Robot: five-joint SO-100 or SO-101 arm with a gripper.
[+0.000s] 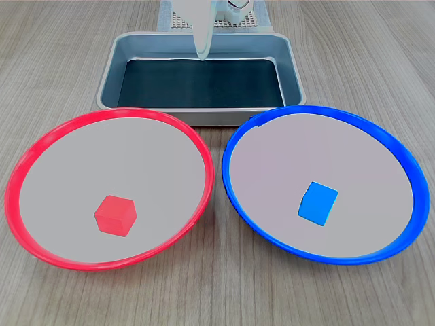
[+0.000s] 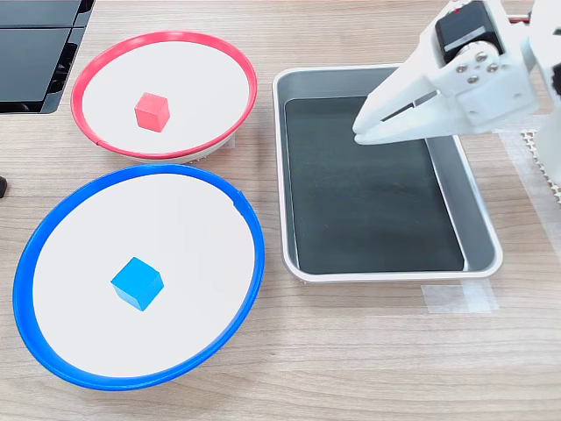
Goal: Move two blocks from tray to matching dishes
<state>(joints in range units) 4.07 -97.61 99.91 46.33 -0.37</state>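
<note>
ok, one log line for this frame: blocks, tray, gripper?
red block: in red dish | blue block: in blue dish | tray: empty | gripper: shut, empty, over tray

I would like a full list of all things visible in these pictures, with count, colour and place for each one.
red block: 1, red, inside the red-rimmed dish.
blue block: 1, bright blue, inside the blue-rimmed dish.
red-rimmed dish: 1, red rim and pale grey inside, at the first exterior view's left.
blue-rimmed dish: 1, blue rim and pale grey inside, at the first exterior view's right.
tray: 1, grey metal with black bottom, behind both dishes, holding no block.
table: 1, pale wood grain, under everything.
dark panels: black, at the second exterior view's upper left corner.
tape: 1 clear strip, beside the tray.
gripper: 1, white, above the tray, shut and holding nothing.
</note>
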